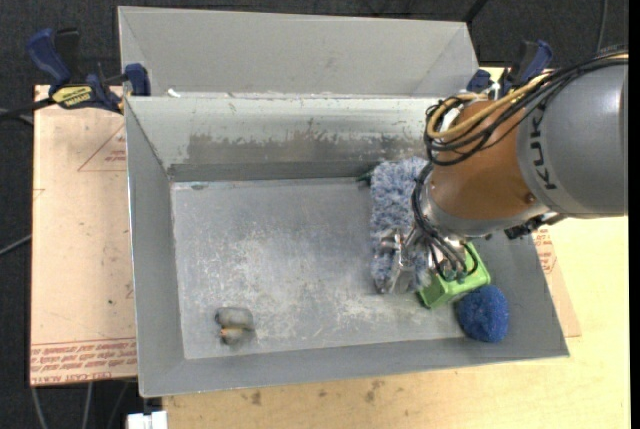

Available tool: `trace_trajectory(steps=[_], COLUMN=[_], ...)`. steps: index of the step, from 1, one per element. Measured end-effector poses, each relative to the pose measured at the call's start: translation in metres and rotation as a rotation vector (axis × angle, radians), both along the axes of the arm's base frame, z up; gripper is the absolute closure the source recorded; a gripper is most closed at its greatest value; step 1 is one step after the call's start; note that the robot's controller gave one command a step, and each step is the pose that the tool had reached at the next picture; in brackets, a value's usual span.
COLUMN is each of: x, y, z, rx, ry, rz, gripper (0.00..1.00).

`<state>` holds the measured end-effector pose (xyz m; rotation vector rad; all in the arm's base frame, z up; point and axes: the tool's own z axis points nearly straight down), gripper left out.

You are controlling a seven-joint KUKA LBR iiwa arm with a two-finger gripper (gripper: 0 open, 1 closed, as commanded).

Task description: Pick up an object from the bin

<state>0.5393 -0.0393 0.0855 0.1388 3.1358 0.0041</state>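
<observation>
My gripper (398,269) is low in the right part of the bin, under the orange wrist cover. It stands on the lower end of a blue-grey fuzzy cloth (394,200) that stretches from the back wall down to the gripper. A green block (458,284) lies right beside the gripper on its right, partly hidden by the wrist. A dark blue fuzzy ball (483,314) rests just past the green block, near the bin's front right corner.
A small grey-brown lump (234,324) lies alone near the front left of the bin floor. The arm comes in over the right rim and covers part of the bin's right side.
</observation>
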Motion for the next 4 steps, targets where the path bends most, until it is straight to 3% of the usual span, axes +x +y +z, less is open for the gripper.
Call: trace_trajectory(steps=[4], x=[0.0000], y=[-0.0002], z=[0.0000], rx=[0.000], ry=[0.000], rz=[-0.001], gripper=[1.00])
